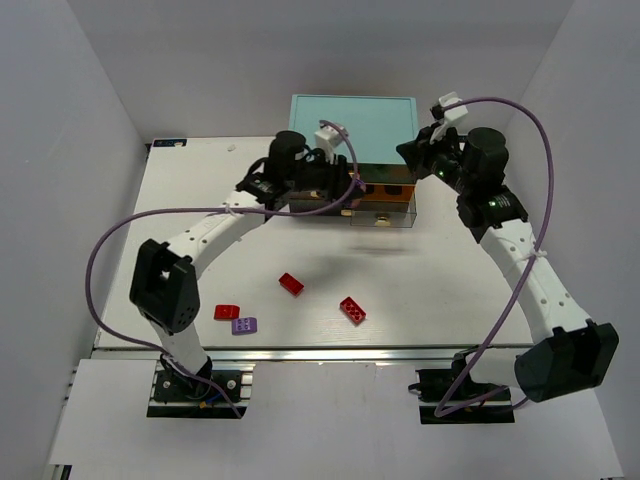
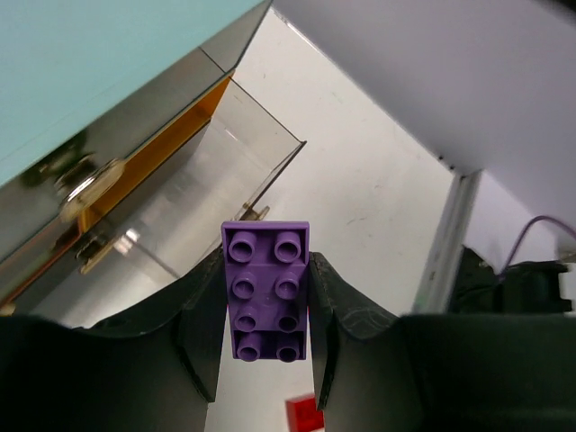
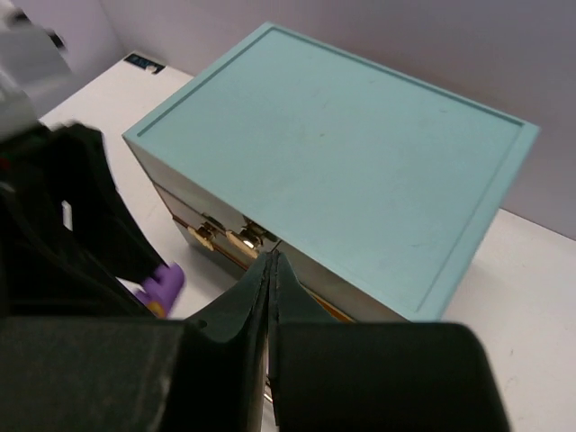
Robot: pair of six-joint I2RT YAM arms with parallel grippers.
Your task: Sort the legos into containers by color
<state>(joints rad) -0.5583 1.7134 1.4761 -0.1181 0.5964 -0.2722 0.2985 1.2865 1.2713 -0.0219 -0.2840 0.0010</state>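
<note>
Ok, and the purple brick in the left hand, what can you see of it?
The purple brick is a glossy plastic two-by-four, with eight hollow-looking studs facing the wrist camera. The left hand is shut on its long sides, with the dark fingers touching both. It is held in the air, close by the pulled-out see-through drawer.

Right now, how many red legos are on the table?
3. One red lego in the middle, a second right of it, a third left, beside the purple lego. More may be hidden in the drawers.
</note>
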